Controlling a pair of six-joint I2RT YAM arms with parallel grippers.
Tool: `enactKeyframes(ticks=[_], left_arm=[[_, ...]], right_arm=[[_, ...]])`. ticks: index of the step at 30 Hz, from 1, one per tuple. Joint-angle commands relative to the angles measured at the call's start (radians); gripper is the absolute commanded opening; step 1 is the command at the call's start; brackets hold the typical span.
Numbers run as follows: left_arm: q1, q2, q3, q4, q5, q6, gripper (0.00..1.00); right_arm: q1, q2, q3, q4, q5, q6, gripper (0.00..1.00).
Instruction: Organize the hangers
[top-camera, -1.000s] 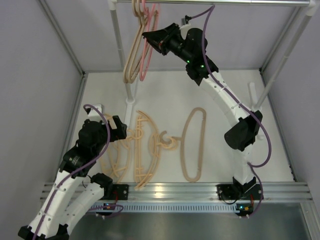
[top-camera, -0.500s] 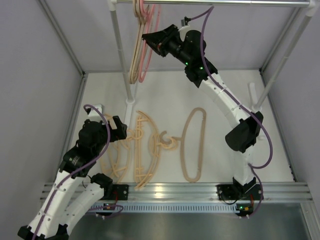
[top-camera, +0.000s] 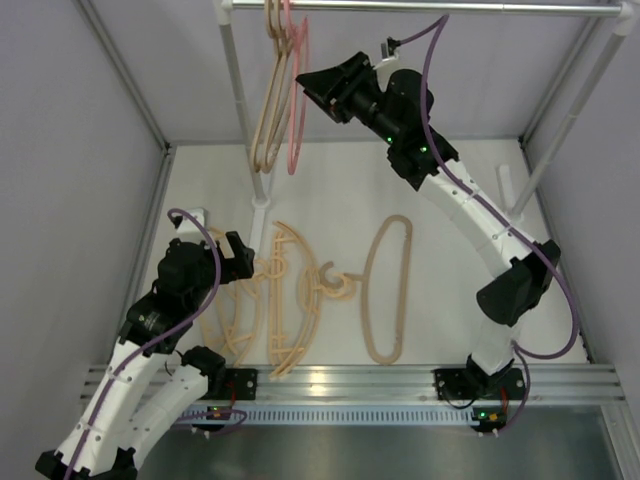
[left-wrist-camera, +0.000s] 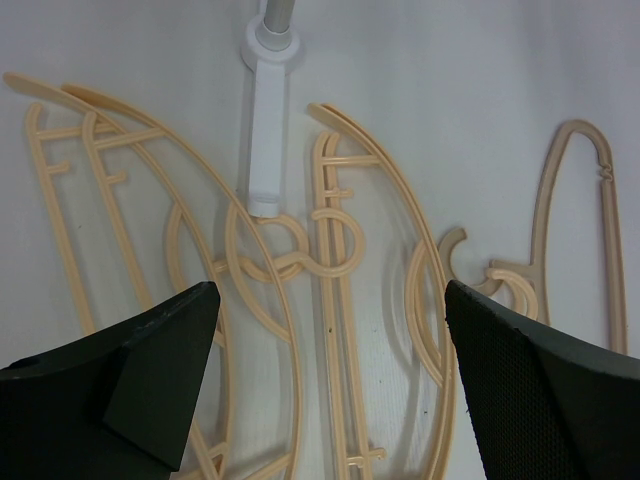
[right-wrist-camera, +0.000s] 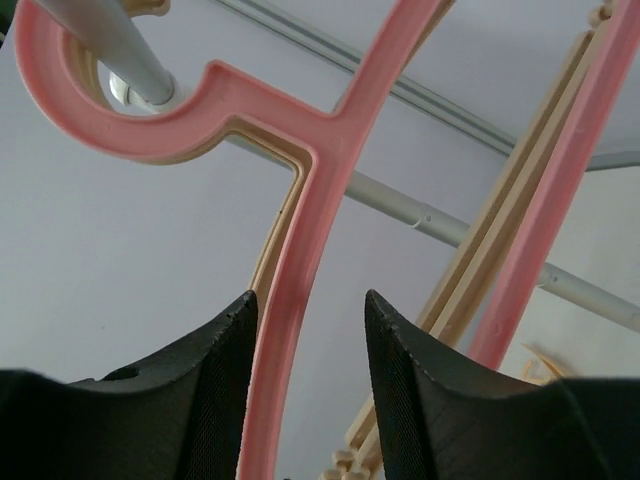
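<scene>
A pink hanger (top-camera: 298, 105) and plain beige hangers (top-camera: 268, 110) hang by their hooks on the metal rail (top-camera: 420, 7). My right gripper (top-camera: 308, 80) is up beside them and open. In the right wrist view the pink hanger's shoulder (right-wrist-camera: 312, 215) runs between the parted fingers (right-wrist-camera: 215, 380), close to the left one and not clamped. Peach-tan crossbar hangers (top-camera: 285, 300) and a plain beige one (top-camera: 388, 290) lie flat on the table. My left gripper (top-camera: 240, 262) hovers open and empty over the crossbar hangers (left-wrist-camera: 340, 300).
The rack's upright pole (top-camera: 240, 100) stands at the back left, its white foot (left-wrist-camera: 270, 130) touching the tangled hooks of the lying hangers. A second pole (top-camera: 560, 110) stands at the right. Grey walls enclose the table; an aluminium rail (top-camera: 350, 378) borders its near edge.
My right arm has shifted to the right, its elbow swinging outward. The hanging hangers have swung slightly. The left arm has not moved.
</scene>
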Motion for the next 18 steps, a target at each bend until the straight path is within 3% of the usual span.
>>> enactKeyframes(ticks=[1,10,14,18], left_arm=[[-0.001,0.003,-0.006,0.014,-0.012,-0.005,0.98],[-0.002,-0.001,-0.006,0.015,-0.009,-0.003,0.98],[-0.002,-0.008,-0.004,0.014,-0.012,-0.002,0.98],[-0.001,-0.011,-0.004,0.012,-0.010,-0.005,0.98]], right_arm=[[0.010,-0.095,-0.021,-0.008,0.024,-0.075,0.45],[0.009,-0.305,-0.202,-0.175,0.143,-0.233,0.50],[0.024,-0.439,-0.394,-0.279,0.228,-0.313,0.50],[0.071,-0.580,-0.691,-0.373,0.346,-0.362,0.50]])
